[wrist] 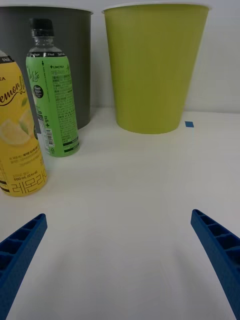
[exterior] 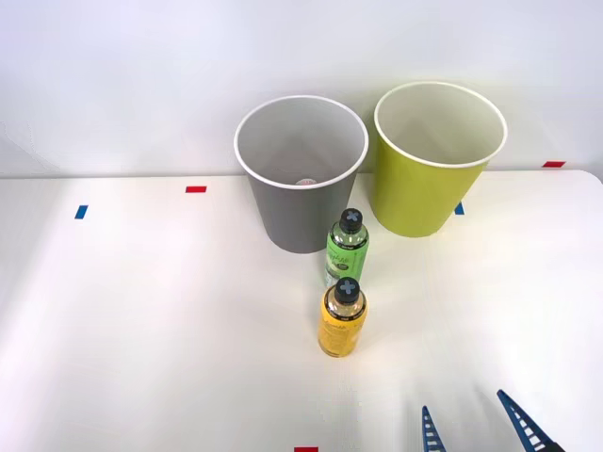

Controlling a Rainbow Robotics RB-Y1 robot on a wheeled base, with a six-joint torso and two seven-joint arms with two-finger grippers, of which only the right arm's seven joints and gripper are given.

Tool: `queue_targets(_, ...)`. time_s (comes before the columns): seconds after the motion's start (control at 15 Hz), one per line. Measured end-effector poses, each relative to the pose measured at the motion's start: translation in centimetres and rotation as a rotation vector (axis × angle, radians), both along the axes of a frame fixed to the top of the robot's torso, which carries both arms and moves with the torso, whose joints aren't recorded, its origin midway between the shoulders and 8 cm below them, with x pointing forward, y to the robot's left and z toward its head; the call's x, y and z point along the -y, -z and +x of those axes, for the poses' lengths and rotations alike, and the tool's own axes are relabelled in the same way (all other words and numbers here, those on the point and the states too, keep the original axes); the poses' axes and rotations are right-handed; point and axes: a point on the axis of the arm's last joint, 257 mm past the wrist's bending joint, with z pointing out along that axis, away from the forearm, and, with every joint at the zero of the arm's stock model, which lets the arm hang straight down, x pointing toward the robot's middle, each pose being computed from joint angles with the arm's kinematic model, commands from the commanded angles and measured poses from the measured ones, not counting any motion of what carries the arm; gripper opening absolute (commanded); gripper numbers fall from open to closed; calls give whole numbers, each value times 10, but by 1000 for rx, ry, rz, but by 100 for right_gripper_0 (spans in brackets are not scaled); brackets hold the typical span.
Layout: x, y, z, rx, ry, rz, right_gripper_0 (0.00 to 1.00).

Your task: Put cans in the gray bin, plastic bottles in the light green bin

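Two plastic bottles stand upright at the middle of the white table. The clear green-label bottle (exterior: 347,247) (wrist: 52,100) is just in front of the gray bin (exterior: 300,202) (wrist: 75,60). The yellow-orange bottle (exterior: 343,318) (wrist: 20,145) stands directly in front of the green one. The light green bin (exterior: 426,193) (wrist: 152,70) stands to the right of the gray one. A small pale pinkish thing (exterior: 303,182) lies at the bottom of the gray bin; I cannot tell if it is the can. My right gripper (exterior: 478,428) (wrist: 120,260) is open and holds nothing, low over the table, to the right of the bottles and nearer the front edge.
Small tape marks dot the table: red (exterior: 195,189) and blue (exterior: 81,212) at the left, blue (exterior: 459,208) (wrist: 189,124) beside the green bin, red (exterior: 553,164) at the far right, red (exterior: 306,449) at the front edge. A white wall stands close behind the bins.
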Motion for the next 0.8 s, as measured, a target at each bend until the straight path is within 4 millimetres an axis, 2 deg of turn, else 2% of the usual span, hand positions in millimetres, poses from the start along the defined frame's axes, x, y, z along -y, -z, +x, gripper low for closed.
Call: queue_targets(0.8,0,0,0,0,0,0,100)
